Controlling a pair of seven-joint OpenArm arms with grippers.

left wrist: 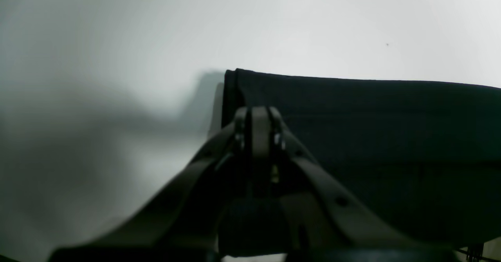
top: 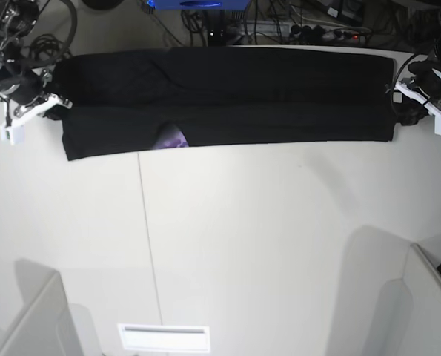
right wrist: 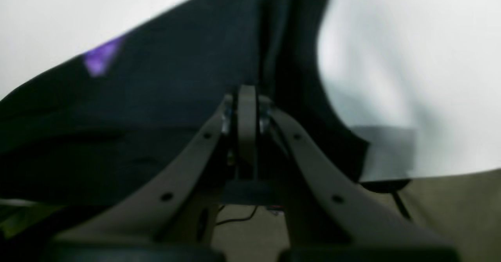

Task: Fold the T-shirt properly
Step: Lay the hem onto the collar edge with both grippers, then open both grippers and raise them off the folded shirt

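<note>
The large black cloth T-shirt (top: 227, 96) lies as a long narrow band across the far edge of the white table (top: 264, 245), folded lengthwise, with a scrap of purple print (top: 173, 140) peeking from the near hem. One arm sits at each short end — likely so the band can be carried over for the next fold.

Left gripper (left wrist: 260, 115): jaws pressed together at the shirt's end; whether cloth is pinched, I cannot tell.

Right gripper (right wrist: 246, 97): jaws likewise closed, tips against dark fabric — a grip is not confirmed.
</note>
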